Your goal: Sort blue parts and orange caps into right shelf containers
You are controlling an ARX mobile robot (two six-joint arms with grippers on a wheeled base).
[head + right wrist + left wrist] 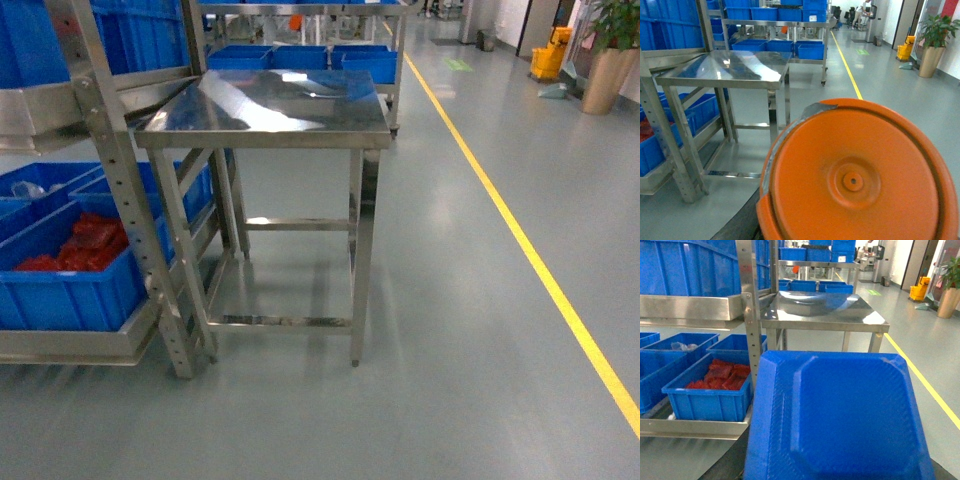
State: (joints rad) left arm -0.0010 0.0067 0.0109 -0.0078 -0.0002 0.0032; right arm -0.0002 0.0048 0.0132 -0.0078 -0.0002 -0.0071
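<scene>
Approaching the steel table [270, 115] with blue tray [840, 415] and orange lid [855, 175], next unloading; gripper states cannot be told.

table [270, 115]: polished steel | bins [70, 285]: glossy blue plastic | floor [450, 330]: smooth, probably painted

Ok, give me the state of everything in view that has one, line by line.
Steel table: upright, top bare.
Bin of red pieces: on the bottom rack shelf, open-top, partly filled.
Blue tray: close under the left wrist camera, flat face up.
Orange lid: close under the right wrist camera, round face up.
Bins beyond the table: open-top, contents not visible.
Grippers: both partly in view, mostly hidden.
</scene>
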